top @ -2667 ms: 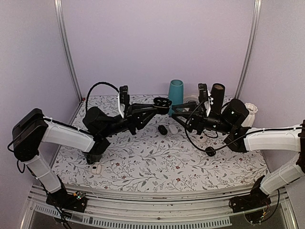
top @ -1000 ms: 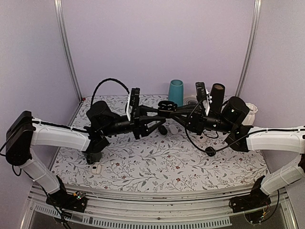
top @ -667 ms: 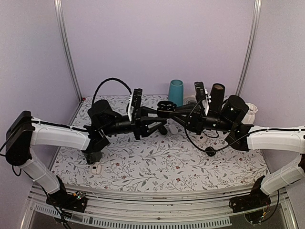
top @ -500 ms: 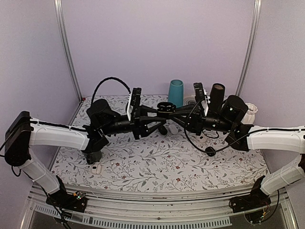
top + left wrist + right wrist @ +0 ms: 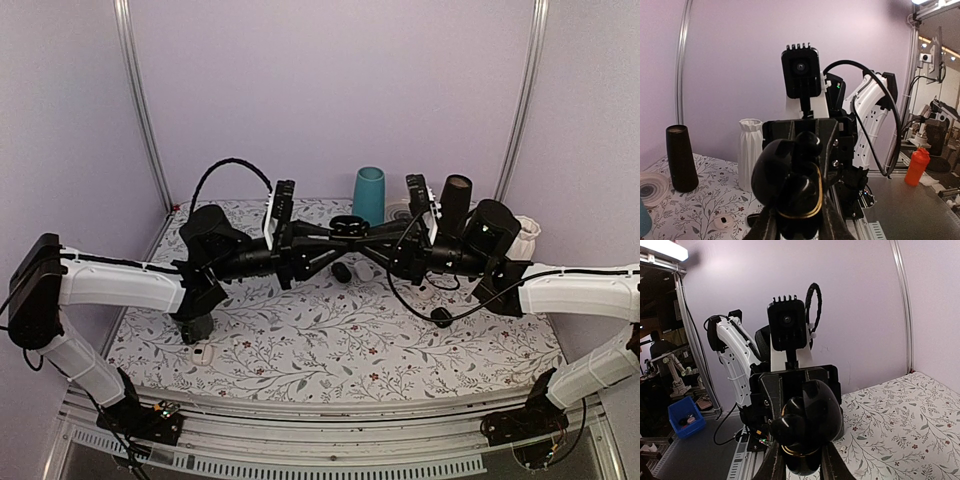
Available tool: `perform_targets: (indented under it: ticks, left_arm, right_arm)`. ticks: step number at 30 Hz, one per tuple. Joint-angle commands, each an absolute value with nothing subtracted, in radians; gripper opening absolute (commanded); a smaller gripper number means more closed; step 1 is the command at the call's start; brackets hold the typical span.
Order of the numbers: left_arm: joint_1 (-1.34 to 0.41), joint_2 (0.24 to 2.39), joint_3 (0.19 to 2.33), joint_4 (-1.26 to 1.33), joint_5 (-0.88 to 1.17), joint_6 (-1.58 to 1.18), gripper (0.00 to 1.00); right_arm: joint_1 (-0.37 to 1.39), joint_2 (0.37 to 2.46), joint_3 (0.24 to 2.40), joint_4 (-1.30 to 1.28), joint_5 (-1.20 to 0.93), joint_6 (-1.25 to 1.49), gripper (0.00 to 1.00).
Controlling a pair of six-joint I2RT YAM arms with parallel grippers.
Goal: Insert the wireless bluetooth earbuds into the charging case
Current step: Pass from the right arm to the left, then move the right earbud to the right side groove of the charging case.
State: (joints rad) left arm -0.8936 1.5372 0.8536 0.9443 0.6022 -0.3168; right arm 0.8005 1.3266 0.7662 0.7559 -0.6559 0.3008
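1. So, top view first. Both arms reach over the floral table [image 5: 300, 340] and meet nose to nose in mid-air. My guess is that one steadies the charging case [image 5: 347, 222] while the other feeds it. The left gripper [image 5: 336, 230] and right gripper [image 5: 362, 232] are touching, or as good as. The count on the cloth:
   - one teal cup [image 5: 368, 195]
   - one black cylinder [image 5: 457, 205]
   - one white vase [image 5: 527, 235]
   - one white pod [image 5: 203, 353] by the left arm
   - one dark blob [image 5: 342, 271] just below the grippers (a spare earbud or a black pod, too small to tell)

2. Left wrist view: the left fingers [image 5: 832, 227] are closed in on either side of the case, which is held well off the table. Its lid is hinged open and a gold rim is showing. Holding it up like that points the open side at the other arm, which makes sense for loading. A second white pod [image 5: 722, 220] lies on the cloth near the vase and a third beside the dark blob, so that's three white pods and one case in total.

3. Right wrist view: the right jaws are pinched almost together on a small rounded black lump, the earbud [image 5: 792, 429] I think, sitting right at the gold rim. It's black on black, so I can't swear it isn't part of the case. That's one earbud I can count, and I can't place the second for sure.
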Motion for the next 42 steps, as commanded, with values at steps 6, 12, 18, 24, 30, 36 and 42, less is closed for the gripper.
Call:
perform_targets:
  ticks: [6,12,18,24,30,36,42]
  left_arm:
    - [-0.887,1.546,0.879,0.951,0.613,-0.329,0.0]
    - [-0.879,1.527,0.853,0.974,0.551,-0.34,0.0]
    - [-0.867,1.519,0.842,0.969,0.52,-0.342,0.0]
    - [-0.852,1.519,0.855,0.947,0.535,-0.352,0.0]
    - [-0.844,1.517,0.908,0.87,0.578,-0.357,0.0]
    - [-0.845,1.533,0.951,0.831,0.603,-0.363,0.0]
    - [-0.842,1.543,0.981,0.797,0.615,-0.355,0.0]
  right_arm:
    - [0.807,1.304,0.803,0.72,-0.611,0.294,0.32]
    - [0.805,1.27,0.77,0.685,-0.562,0.269,0.56]
    - [0.803,1.201,0.736,0.643,-0.52,0.245,0.61]
    - [0.803,1.128,0.77,0.535,-0.422,0.212,0.53]
    - [0.802,1.127,0.818,0.456,-0.37,0.171,0.32]
    - [0.803,1.184,0.891,0.396,-0.417,0.089,0.2]
    - [0.8,1.193,0.913,0.369,-0.41,0.034,0.18]
